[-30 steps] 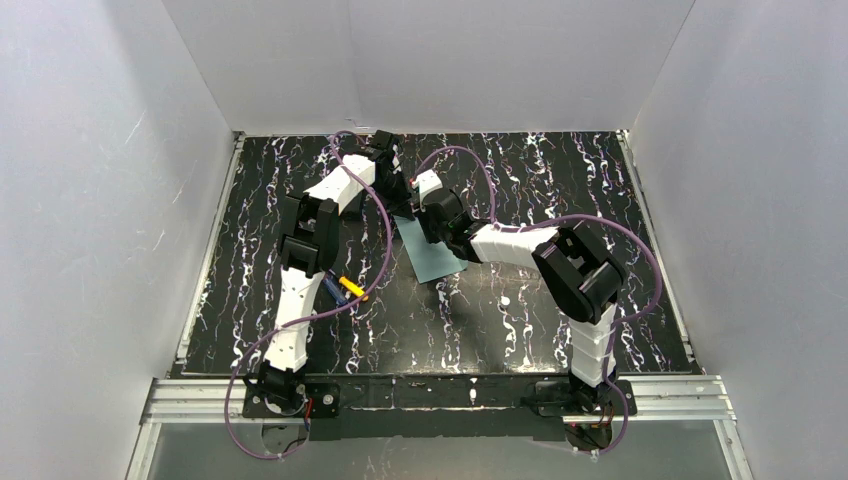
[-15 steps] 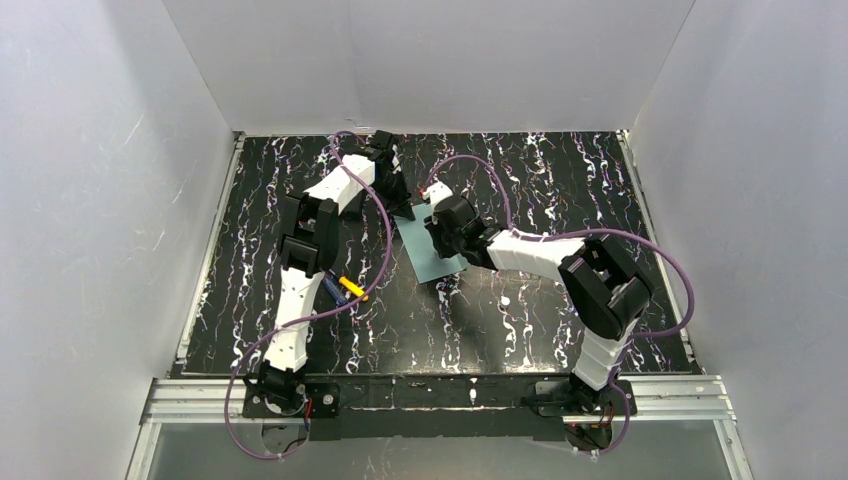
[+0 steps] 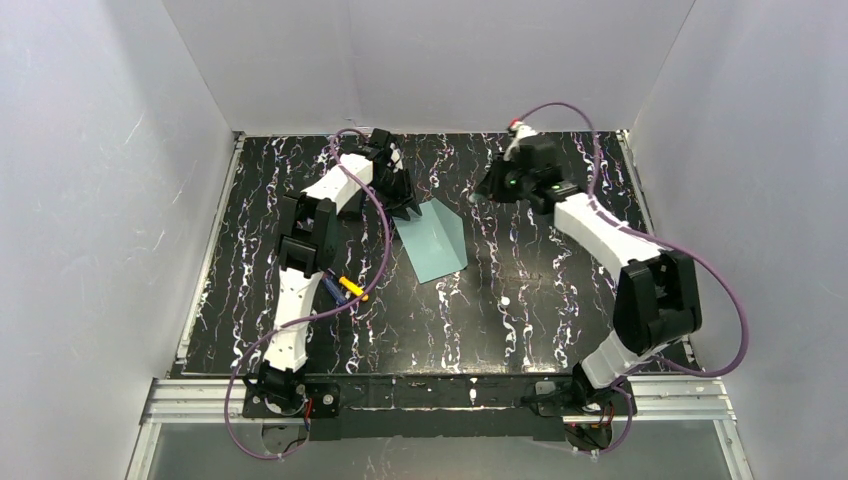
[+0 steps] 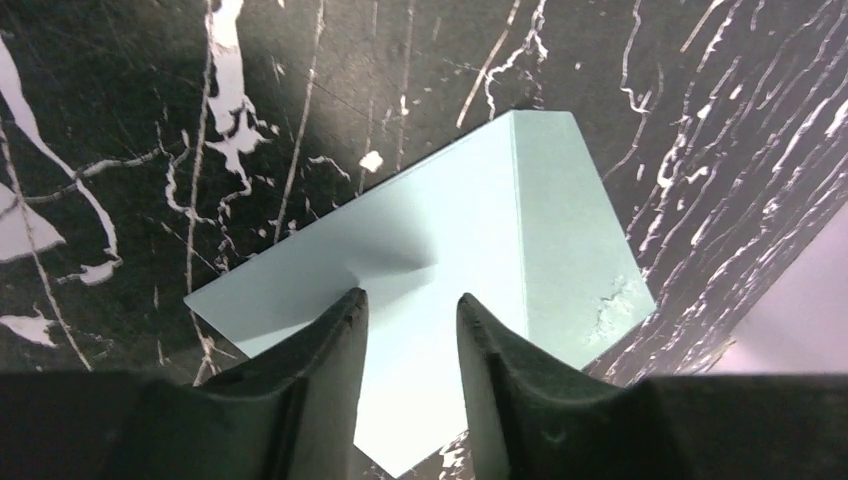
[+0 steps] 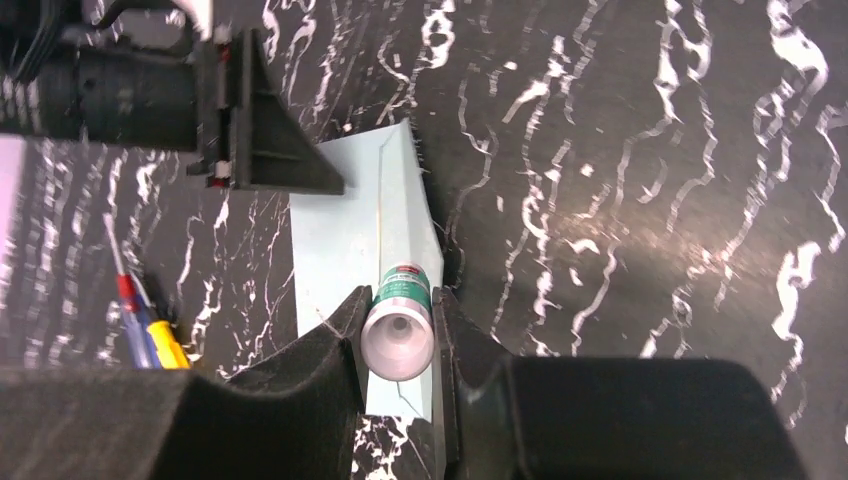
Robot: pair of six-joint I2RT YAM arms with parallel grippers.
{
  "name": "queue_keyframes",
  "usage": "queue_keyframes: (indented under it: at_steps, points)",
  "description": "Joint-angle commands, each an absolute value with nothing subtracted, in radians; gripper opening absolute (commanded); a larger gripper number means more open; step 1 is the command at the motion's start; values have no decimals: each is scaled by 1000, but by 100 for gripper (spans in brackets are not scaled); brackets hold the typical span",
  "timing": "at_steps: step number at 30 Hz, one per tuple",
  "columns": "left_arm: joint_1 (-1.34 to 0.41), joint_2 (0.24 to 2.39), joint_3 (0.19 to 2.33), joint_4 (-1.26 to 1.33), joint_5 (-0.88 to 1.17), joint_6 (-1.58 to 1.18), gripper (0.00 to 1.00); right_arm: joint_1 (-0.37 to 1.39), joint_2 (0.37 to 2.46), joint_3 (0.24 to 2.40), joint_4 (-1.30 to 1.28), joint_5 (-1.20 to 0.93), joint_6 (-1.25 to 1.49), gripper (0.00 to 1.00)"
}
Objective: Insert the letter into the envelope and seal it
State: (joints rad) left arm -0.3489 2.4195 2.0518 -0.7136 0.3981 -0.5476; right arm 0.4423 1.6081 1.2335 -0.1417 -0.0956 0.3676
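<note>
Status:
- Envelope [image 3: 432, 240]: teal, flat on the black marbled desk [image 3: 520, 300], centre-left, lying skewed to the desk edges. The left wrist view shows a straight crease across the envelope [image 4: 470, 230], and the strip past the crease has a rough blotchy patch near its edge.
- Letter: no tan sheet shows in any view. Can't tell if it's inside the envelope.
- Left gripper [image 3: 402, 198]: at the envelope's far-left corner. In its own camera the left gripper [image 4: 410, 320] has its jaws parted, with nothing clamped and only envelope surface showing in the gap. Can't tell whether the tips touch the paper.
- Right gripper [image 3: 482, 192]: over the far part of the desk, to the right of the envelope and apart from it. In its own camera the right gripper [image 5: 398, 325] is clamped on a glue stick [image 5: 398, 335], a white tube with a green label, open end toward the lens. Below it that view shows the envelope [image 5: 345, 230] and the left gripper [image 5: 255, 140] at its upper-left corner.
- Screwdrivers [image 3: 345, 287]: one yellow, one blue and red, on the desk left of the envelope beside the left arm. Also seen by the right wrist, screwdrivers [image 5: 150, 335].
</note>
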Motion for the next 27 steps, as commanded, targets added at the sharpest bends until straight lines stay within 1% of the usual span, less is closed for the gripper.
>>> queue_keyframes:
  at_steps: [1,4,6,8,10,13,19,24,26,27]
  points:
    - [-344,2283,2013,-738,424,-498,41,307,1579,1149,-201,-337,556,1]
    - [-342,2213,1976,-739,422,-476,49,235,1585,1067,-218,-503,601,1]
    - [-341,2164,1940,-740,407,-462,55,223,1593,1038,-252,-578,588,1]
    - [-339,2114,1899,-745,382,-450,61,221,1604,1023,-330,-595,553,1]
    - [-336,2068,1849,-747,362,-433,65,218,1596,983,-346,-608,551,2]
    - [-329,1994,1747,-748,345,-424,70,214,1592,927,-350,-635,561,7]
    - [-323,1908,1614,-734,365,-419,73,206,1635,851,-347,-658,533,8]
    - [-323,1916,1551,-710,557,-462,70,185,1660,818,-349,-665,512,8]
    - [-323,1910,1512,-682,584,-481,69,181,1662,815,-359,-660,511,10]
    - [-323,1908,1497,-672,589,-484,69,178,1665,815,-366,-654,507,14]
